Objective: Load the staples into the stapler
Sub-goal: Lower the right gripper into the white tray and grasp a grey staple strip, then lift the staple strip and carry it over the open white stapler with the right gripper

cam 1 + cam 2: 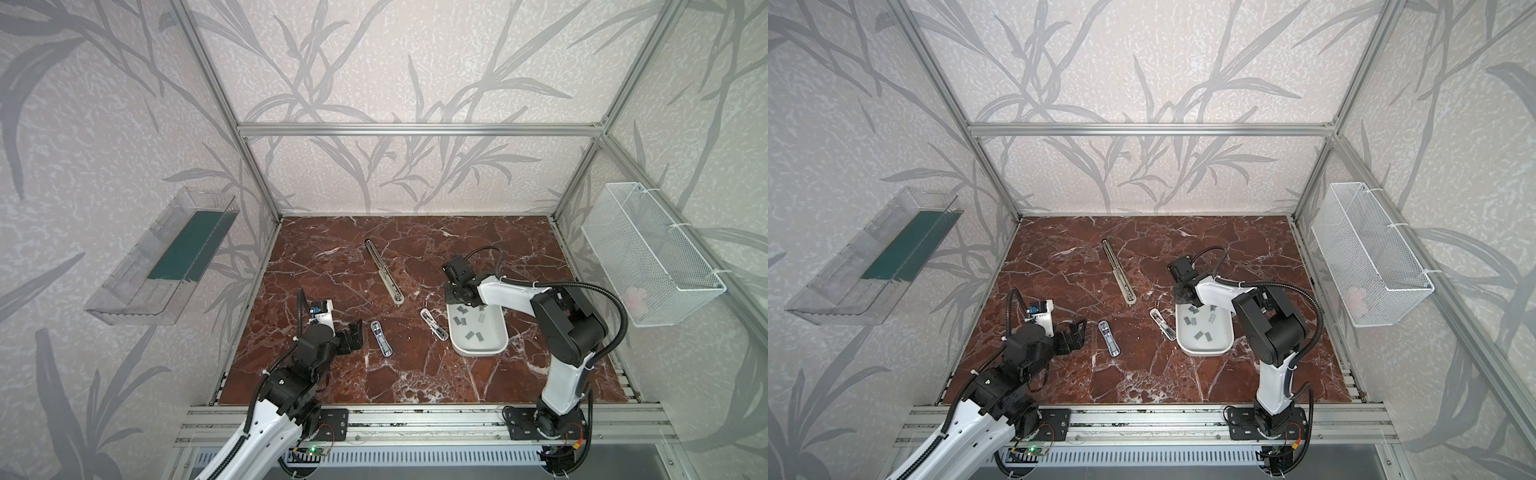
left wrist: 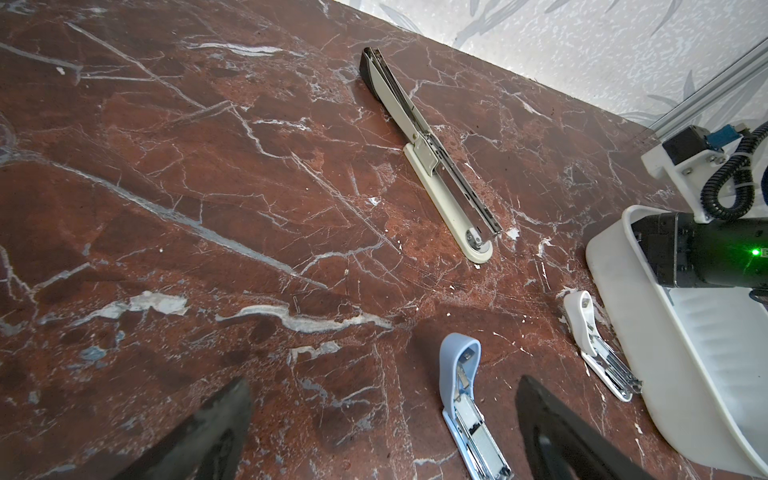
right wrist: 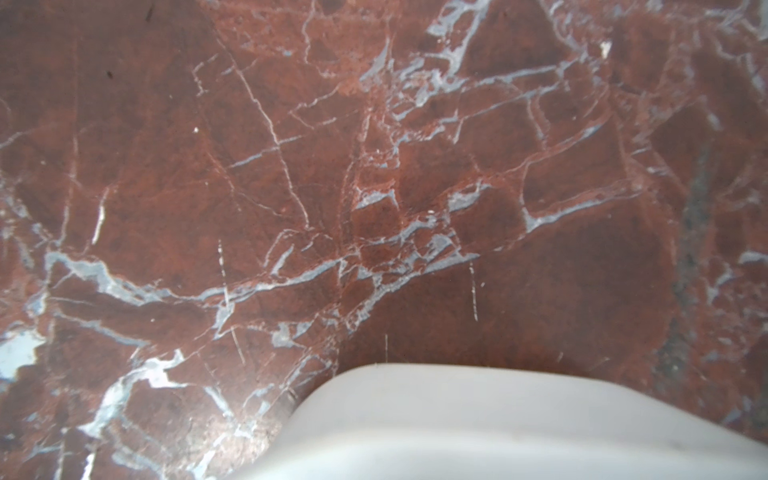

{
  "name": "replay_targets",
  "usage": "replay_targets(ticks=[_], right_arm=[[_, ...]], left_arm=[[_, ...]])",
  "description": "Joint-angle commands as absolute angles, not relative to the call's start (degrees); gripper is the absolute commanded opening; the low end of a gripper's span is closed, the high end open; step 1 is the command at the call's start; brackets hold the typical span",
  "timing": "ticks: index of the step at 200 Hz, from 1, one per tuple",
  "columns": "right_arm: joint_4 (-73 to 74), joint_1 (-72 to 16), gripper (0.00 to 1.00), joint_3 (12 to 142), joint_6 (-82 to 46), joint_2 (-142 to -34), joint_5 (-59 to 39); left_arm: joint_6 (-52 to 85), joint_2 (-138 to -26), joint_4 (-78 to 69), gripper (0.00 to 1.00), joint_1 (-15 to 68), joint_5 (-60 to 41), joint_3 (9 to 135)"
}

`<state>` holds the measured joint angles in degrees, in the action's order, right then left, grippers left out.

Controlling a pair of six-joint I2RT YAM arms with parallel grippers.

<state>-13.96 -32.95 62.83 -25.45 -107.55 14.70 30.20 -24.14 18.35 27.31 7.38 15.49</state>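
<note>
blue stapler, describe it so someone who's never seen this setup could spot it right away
On the red marble table, look left of centre, right beside the left gripper. The blue stapler lies there opened out: pale blue, unlike the small white stapler by the tray and the long cream stapler.

1. You see the staples [image 1: 459, 320] [image 1: 1190, 320] as several small flat grey strips, loose and scattered at mixed angles on the floor of the white tray [image 1: 478, 353]. Two lie side by side near its front rim.
2. Your long cream stapler [image 1: 384, 272] [image 2: 432, 153] lies folded out flat on the bench [image 1: 415, 374], diagonal in the far half, black end toward the far edge.
3. Your pale blue stapler [image 1: 381, 338] [image 2: 465, 399] lies open, metal channel bared, left of the bench's middle.
4. Your small white stapler [image 1: 433, 324] [image 2: 598, 353] lies open just beside the tray's left rim.
</note>
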Motion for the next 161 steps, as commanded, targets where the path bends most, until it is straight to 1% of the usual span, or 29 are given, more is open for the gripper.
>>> replay_targets(ticks=[1, 21, 62, 79, 111, 161], right_arm=[[-18.42, -34.04, 0.20, 61.24, -26.39, -106.68, 15.47], [-18.47, -34.26, 0.24, 60.97, -26.63, -106.62, 15.32], [-18.98, -34.69, 0.24, 60.94, -27.05, -106.70, 15.47], [-18.79, -34.69, 0.23, 60.61, -27.16, -106.67, 15.55], [-18.37, -34.71, 0.14, 60.34, -27.27, -106.96, 15.56], [-18.67, -34.70, 0.12, 60.59, -26.03, -104.51, 15.78]], left_arm=[[29.48, -23.73, 17.76, 0.99, 27.16, 7.44, 15.76], [29.45, -23.73, 17.71, 0.99, 27.16, 7.38, 15.71], [29.45, -23.73, 17.64, 0.99, 27.16, 7.38, 15.65], [29.48, -23.73, 17.66, 0.99, 27.13, 7.46, 15.64], [29.47, -23.82, 17.53, 0.99, 27.15, 7.43, 15.70], [29.33, -24.40, 16.69, 0.99, 27.08, 7.87, 15.65]])
